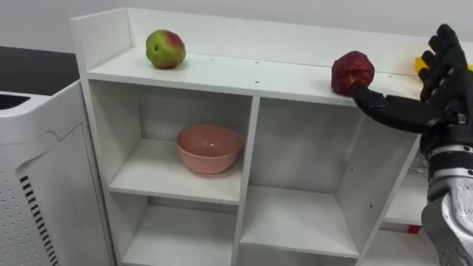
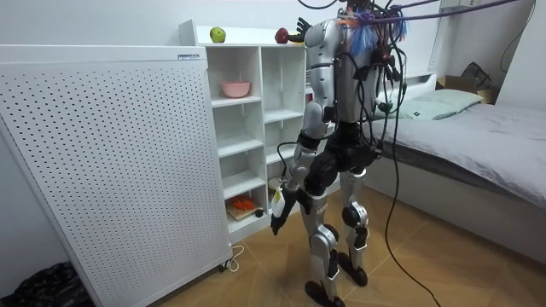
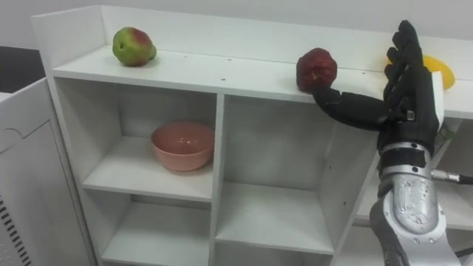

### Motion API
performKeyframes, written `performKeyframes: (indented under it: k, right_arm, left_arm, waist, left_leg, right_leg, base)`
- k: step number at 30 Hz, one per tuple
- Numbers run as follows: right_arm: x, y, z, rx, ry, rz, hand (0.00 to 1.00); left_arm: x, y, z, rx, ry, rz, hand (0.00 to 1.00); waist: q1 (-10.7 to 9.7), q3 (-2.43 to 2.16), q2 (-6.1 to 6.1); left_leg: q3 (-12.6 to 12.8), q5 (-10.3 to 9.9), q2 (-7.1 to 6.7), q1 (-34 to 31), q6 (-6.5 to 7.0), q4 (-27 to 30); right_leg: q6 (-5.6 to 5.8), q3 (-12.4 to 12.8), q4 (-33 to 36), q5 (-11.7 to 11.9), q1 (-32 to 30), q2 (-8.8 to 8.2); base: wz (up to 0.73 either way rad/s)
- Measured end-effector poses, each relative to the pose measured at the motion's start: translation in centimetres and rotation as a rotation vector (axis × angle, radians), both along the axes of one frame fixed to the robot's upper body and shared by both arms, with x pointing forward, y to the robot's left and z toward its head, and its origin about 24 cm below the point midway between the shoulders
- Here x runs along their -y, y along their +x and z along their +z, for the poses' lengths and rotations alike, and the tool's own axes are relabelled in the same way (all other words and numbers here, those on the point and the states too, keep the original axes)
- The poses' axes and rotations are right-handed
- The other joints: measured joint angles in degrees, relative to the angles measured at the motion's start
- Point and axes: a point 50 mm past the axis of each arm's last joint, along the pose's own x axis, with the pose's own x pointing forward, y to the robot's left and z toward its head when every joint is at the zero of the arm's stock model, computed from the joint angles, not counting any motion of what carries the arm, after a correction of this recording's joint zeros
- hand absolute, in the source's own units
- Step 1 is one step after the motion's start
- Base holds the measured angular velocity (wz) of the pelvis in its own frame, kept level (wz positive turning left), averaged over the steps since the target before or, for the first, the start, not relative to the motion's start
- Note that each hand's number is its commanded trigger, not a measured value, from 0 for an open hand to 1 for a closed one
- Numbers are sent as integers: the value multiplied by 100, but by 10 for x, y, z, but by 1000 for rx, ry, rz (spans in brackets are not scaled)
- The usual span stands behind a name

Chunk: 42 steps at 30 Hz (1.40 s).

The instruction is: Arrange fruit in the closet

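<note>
A green and red apple (image 1: 165, 49) rests at the left end of the white closet's top board (image 1: 244, 75). Further right on that board sits a dark red fruit (image 1: 352, 72). My right hand (image 1: 446, 83) is raised just right of it, open, fingers straight up, and the thumb (image 1: 373, 102) reaches to the fruit's lower right side. A yellow fruit (image 1: 420, 63) peeks out from behind those fingers. In the room view my left hand (image 2: 280, 213) hangs by my thigh as I stand facing the closet.
A pink bowl (image 1: 209, 148) stands in the upper left compartment; the compartments beside and below it hold nothing. A white perforated panel (image 1: 37, 185) flanks the closet on the left. A bed (image 2: 478, 136) lies to my right, and orange items (image 2: 243, 205) sit on a low shelf.
</note>
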Motion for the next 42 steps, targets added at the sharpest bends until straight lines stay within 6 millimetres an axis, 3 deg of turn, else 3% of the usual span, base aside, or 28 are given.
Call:
performKeyframes:
  k: [10, 16, 21, 22, 23, 42]
  right_arm:
    - [-5, 2, 0, -19, -67, 47, 0]
    - [-8, 3, -2, -48, -99, 100, 0]
    - [-8, 5, -3, -58, -108, 118, 0]
    - [-8, 5, -3, -58, -113, 123, 68]
    - [-8, 5, -3, -59, -115, 125, 100]
    - [-4, 10, 7, -44, -173, 106, 100]
  left_arm:
    - [-1, 1, 0, 1, -4, -1, 0]
    - [-9, 2, 2, -10, 0, -7, 0]
    - [-10, 1, 2, -19, -10, -9, 0]
    - [-10, 1, 2, -20, -11, -9, 0]
    - [-10, 1, 2, -20, -11, -9, 0]
    - [-12, 8, 3, -32, -32, -17, 0]
  waist:
    - [116, -3, -9]
    - [120, 6, -163]
    - [174, -18, -215]
    - [189, -17, -216]
    - [205, -17, -217]
    - [223, 31, -225]
  left_leg:
    - [1, 1, 7, -85, -1, 71]
    - [-43, 1, 30, -146, -2, 102]
    - [-74, 1, 43, -148, -2, 100]
    - [-74, 1, 43, -147, -2, 100]
    - [-75, 1, 44, -150, -2, 100]
    - [-78, -1, 47, -163, -4, 62]
  right_leg:
    - [-1, -24, 12, 0, -58, -4]
    - [-1, -49, 7, 0, -81, -3]
    - [-1, -52, 7, 0, -71, -3]
    - [-1, -53, 6, 0, -71, -3]
    - [-1, -53, 5, 0, -70, -3]
    - [-1, -61, 6, 0, -76, 4]
  base:
    - [0]
    - [3]
    - [3]
    - [0]
    - [0]
    - [0]
